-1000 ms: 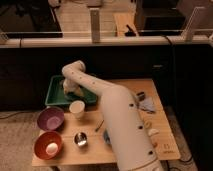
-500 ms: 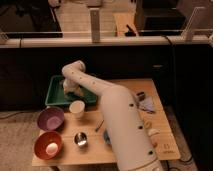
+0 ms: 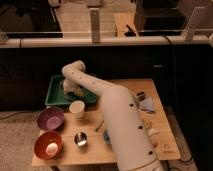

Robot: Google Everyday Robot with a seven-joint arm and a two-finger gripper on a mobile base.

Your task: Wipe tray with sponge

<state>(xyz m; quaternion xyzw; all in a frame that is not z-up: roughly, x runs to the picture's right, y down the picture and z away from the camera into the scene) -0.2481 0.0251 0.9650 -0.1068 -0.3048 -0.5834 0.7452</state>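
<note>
**poster1:** One arm, reaching from the big white body at 5 o'clock up to about 10 o'clock, where the gripper (image 3: 71,88) is down inside the green tray (image 3: 54,96). The tray sits at the far left corner of the wooden table (image 3: 125,90). Anyone able to say what the jaws are doing?

**poster2:** Nope, cannot tell. The wrist covers them, so how wide they are or whether they grip anything is hidden. There's a pale yellowish lump right under the wrist that looks like the sponge (image 3: 68,87), lying on the tray floor, but I can't say if it's pinched or just touching.

**poster1:** Fair. Other stuff: cream cup (image 3: 77,108) just at the tray's 6 o'clock edge, purple bowl (image 3: 50,119) at 7 o'clock from the tray, red bowl (image 3: 49,145) straight below that with a pale round thing in it.

**poster2:** Plus a small metal cup (image 3: 80,139) beside the red bowl at its 3 o'clock. Some small bits at the table's right side, too blurry to name.
</note>
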